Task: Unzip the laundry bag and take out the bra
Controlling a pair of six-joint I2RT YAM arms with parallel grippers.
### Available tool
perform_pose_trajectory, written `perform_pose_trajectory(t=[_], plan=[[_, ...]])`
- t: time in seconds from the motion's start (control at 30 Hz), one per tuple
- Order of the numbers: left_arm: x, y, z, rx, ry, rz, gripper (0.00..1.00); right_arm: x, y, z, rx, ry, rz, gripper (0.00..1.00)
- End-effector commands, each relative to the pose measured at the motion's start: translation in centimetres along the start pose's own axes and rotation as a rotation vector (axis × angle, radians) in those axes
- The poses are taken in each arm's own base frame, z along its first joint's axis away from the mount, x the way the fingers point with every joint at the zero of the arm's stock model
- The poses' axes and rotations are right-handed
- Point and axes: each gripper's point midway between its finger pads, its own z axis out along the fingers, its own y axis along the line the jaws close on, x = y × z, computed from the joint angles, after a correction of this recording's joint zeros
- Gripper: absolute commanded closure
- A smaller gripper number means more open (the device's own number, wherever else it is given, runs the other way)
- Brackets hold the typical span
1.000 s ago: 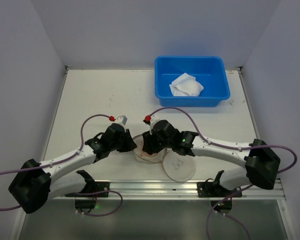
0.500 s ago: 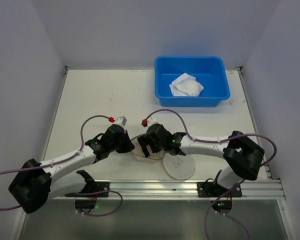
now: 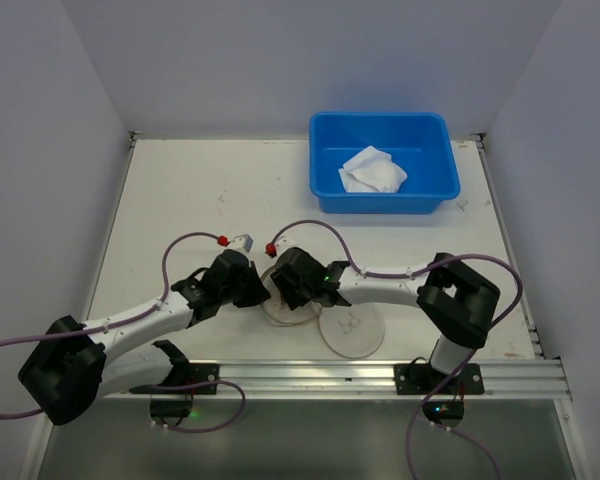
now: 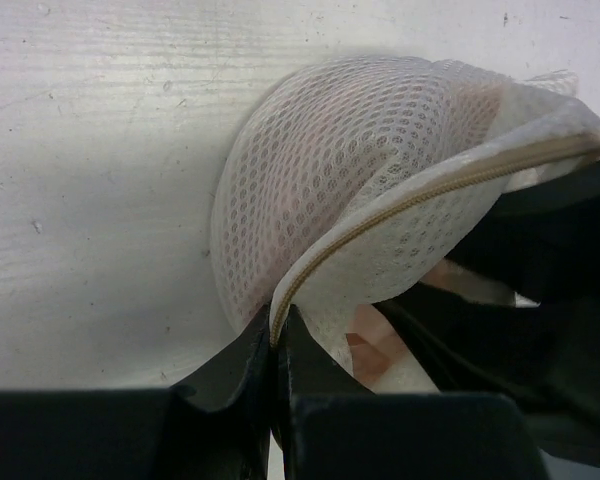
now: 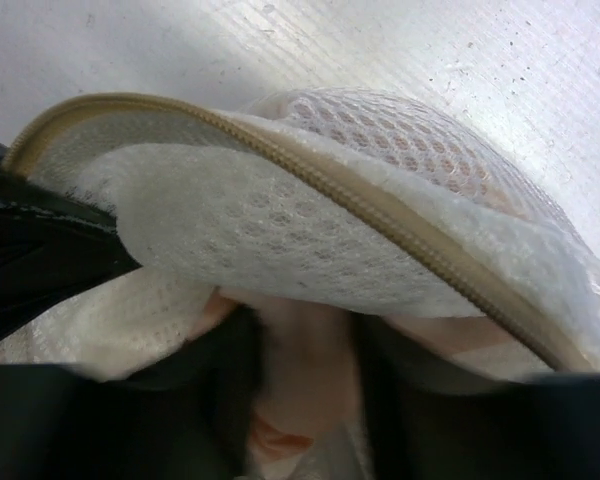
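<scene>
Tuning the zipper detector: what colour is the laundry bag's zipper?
Tan zipper on the white mesh laundry bag; clearest in right wrist view.

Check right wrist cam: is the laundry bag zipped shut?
No, the laundry bag gapes along its tan zipper band, with pink fabric showing inside the opening.

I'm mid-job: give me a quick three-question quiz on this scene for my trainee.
1. True or false: the laundry bag is zipped shut.
2. The left gripper pinches: A the bag's zipper band, B a sock, C nothing.
3. What lies in the blue tub?
Key: 1 false, the zipper gapes open; 2 A; 3 a crumpled white cloth.
</scene>
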Motion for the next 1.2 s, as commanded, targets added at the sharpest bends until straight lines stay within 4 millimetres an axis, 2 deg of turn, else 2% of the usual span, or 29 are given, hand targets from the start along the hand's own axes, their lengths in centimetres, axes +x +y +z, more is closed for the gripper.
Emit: perform_pose_trajectory(t=[0.0,0.13,0.2,0.3,0.37,0.4,0.43,0.53,0.57,0.63,0.67,0.7,0.77,0.9,1.17], plan=[[-0.4,-1.0,0.1,0.042,-0.014,-0.005,0.94,1.0,0.1,-1.2,-0.011,0.033,0.0,0.67],[-0.6,-1.1,0.1,0.039,-0.02,0.001,0.94,0.5,-0.1,-3.2,-0.035,-0.019,0.013,0.94],[-0.7,-1.1,0.1,0.038,-0.023,0.004,0.94,0.0,-0.3,-4.7,-0.053,-0.064,0.017,1.0],[-0.8,-1.1,0.1,0.032,-0.023,0.007,0.94,0.0,-0.4,-6.1,-0.081,-0.101,0.022,1.0],[-0.7,-1.0,0.0,0.032,-0.023,0.008,0.94,-1.2,-0.1,-7.8,-0.12,-0.166,0.038,1.0],[-0.7,-1.0,0.0,0.029,-0.021,0.008,0.94,-0.7,-0.3,-8.0,-0.129,-0.172,0.038,1.0],[-0.7,-1.0,0.0,0.028,-0.02,0.008,0.94,-1.5,-0.1,-9.3,-0.162,-0.218,0.036,1.0],[-0.7,-1.0,0.0,0.028,-0.02,0.01,0.94,-1.4,0.6,-10.9,-0.253,-0.276,0.015,1.0],[-0.7,-1.0,0.0,0.028,-0.021,0.007,0.94,-2.5,1.0,-12.4,-0.293,-0.34,0.015,1.0],[-0.8,-1.1,0.0,0.031,-0.024,0.008,0.94,-2.0,1.3,-13.3,-0.341,-0.374,0.007,1.0],[-0.8,-1.1,0.1,0.029,-0.023,0.007,0.94,-3.3,1.7,-15.0,-0.382,-0.454,0.01,1.0],[-0.7,-1.0,0.2,0.026,-0.02,0.008,0.94,-2.8,2.0,-15.3,-0.419,-0.461,0.005,1.0],[-0.6,-0.9,0.4,0.023,-0.015,0.007,0.94,-3.4,2.3,-16.6,-0.456,-0.5,0.021,1.0],[-0.3,-0.9,0.9,0.024,0.003,0.001,0.94,-5.4,3.2,-19.9,-0.532,-0.589,0.044,1.0],[0.3,-1.6,1.0,0.071,0.022,-0.009,0.95,-10.2,3.2,-26.1,-0.625,-0.859,0.138,1.0]])
